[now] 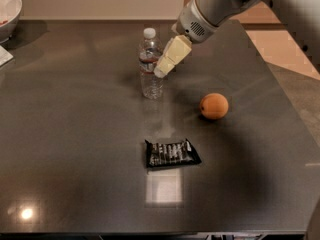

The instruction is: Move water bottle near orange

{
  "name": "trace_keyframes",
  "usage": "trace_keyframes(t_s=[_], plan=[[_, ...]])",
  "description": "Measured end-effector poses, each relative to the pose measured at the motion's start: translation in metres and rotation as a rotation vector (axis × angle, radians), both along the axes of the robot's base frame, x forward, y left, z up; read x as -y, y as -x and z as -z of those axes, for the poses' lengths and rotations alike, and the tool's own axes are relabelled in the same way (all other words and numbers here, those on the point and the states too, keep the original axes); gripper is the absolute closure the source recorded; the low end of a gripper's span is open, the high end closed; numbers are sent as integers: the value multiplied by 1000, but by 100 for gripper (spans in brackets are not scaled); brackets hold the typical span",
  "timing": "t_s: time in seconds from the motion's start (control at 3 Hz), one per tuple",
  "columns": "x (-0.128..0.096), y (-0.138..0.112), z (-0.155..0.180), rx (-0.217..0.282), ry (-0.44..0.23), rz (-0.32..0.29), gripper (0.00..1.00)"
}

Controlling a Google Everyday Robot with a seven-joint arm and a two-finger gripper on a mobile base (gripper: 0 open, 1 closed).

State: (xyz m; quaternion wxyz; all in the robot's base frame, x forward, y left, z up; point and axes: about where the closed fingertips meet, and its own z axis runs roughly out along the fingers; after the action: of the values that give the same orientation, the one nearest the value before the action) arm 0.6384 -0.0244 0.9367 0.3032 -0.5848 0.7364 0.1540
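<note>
The dark desk [70,144] holds everything. The hand [162,71] hangs at the far middle, its tip against the right side of the upright water bottle [150,84]; how open it is cannot be told. A black snack wrapper [171,153] lies nearer. The orange [214,106] sits right of the bottle, apart from it.

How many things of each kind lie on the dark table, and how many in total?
Water bottle: 1
Orange: 1
Snack wrapper: 1
Bowl, cut by the left edge: 1
White flat thing below it, kind unclear: 1
Total: 5
The gripper hangs close beside the bottle, on the orange's side.
</note>
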Motion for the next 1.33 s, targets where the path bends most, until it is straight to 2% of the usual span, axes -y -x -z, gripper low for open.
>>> trace_keyframes(t_s=[0.33,0.67,1.33], plan=[[-17,-3,4,-10,-40,-18,0],[-25,-1,4,-18,-71,-25,18],[-24,16,-10,-7,-113,-39,64]])
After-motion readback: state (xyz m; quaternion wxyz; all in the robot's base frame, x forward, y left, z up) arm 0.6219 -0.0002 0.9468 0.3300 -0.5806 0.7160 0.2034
